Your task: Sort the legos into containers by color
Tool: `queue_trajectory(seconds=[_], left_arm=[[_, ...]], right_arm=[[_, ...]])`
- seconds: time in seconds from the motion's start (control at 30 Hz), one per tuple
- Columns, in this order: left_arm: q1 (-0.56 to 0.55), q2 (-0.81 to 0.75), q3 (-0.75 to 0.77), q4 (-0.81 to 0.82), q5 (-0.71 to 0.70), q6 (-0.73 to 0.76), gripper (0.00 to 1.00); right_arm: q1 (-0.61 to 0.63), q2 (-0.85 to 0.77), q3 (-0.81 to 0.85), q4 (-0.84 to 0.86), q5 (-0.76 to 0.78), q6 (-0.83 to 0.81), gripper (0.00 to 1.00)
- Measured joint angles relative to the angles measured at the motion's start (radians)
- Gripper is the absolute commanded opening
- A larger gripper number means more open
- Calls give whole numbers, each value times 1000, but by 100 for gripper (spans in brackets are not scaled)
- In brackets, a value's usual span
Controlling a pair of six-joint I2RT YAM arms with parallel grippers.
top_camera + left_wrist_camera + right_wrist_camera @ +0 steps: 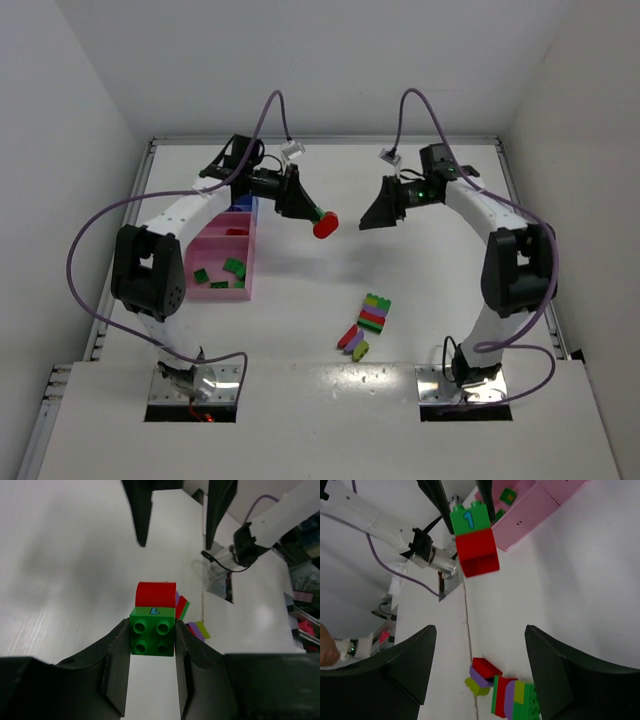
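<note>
Green brick (152,631), one — red brick (156,594), one — joined, in left pincer (151,636).

robotics lab test cell, plain white walls (60,120), left arm (175,210), right arm (480,205), purple cables (68,262), white table (300,300)

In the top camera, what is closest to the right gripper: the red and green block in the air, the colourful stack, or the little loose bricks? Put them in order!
From the right gripper:
1. the red and green block, in the air just to its left.
2. the colourful stack, down on the table, toward the arm bases.
3. the little loose bricks, beyond the stack.
</note>
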Motion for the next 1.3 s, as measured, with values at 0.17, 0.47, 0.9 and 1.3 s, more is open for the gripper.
queue_trajectory(seconds=[0.17, 0.47, 0.9, 1.3], left_arm=[[0, -6, 0, 0, 75, -55, 4], [0, -11, 0, 0, 105, -84, 4], [115, -72, -64, -34, 88, -63, 4], [542, -199, -42, -700, -411, 676, 6]], right_arm=[[137, 80, 129, 32, -3, 10, 72], [241, 126, 164, 132, 10, 83, 53], [275, 71, 38, 258, 67, 137, 0], [314, 8, 65, 194, 337, 91, 0]])
